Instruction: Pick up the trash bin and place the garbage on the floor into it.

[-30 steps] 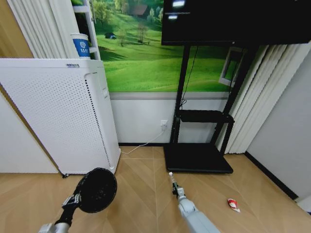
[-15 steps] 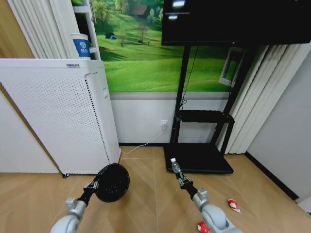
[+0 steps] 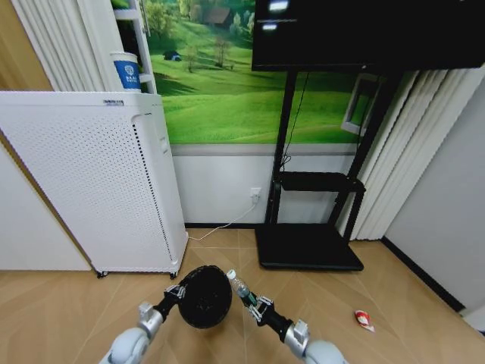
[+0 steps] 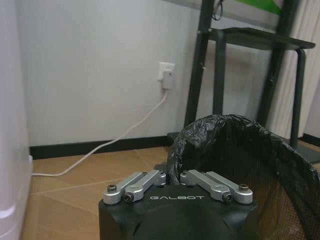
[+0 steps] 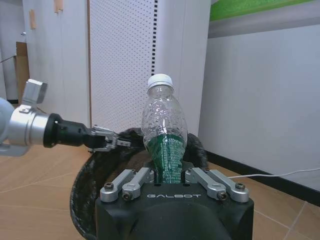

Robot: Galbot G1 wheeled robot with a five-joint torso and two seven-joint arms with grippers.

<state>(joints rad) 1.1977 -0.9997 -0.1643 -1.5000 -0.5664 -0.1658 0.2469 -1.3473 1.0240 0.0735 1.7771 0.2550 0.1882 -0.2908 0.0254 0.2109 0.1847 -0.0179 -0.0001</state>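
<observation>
Nearest the robot, both arms reach forward over the floor [image 3: 91, 303], which is light tan wood laid in a chevron pattern. The left claw [image 3: 176, 293] is pinched on the rim of the trash bin [image 3: 204, 297], a round black mesh basket lined with a black bag, held up off the floor with its mouth tipped toward the robot. In the left wrist view the left claw [image 4: 172, 177] has its fingers drawn in on the crinkled black liner at the bin's edge [image 4: 240, 150].

Just beside it, the right claw [image 3: 255, 305] pinches a clear plastic bottle [image 3: 239, 286] with a green label and a white cap, gripping it at the lower end. The bottle leans toward the bin, its cap close beside the bin's rim. The right wrist view shows the bottle [image 5: 164, 134] standing up out of the right claw [image 5: 174, 176], with the bin's opening [image 5: 100, 170] directly beyond it and the left claw [image 5: 107, 140] at the far rim.

Farther right on the floor, well apart from the arms, lies a red-and-white wrapper [image 3: 364, 320].

Beyond, a white perforated appliance [image 3: 83, 182] stands against the wall on the left, and a black TV stand [image 3: 311, 246] rests on the floor to the right, under a dark screen [image 3: 364, 34].
</observation>
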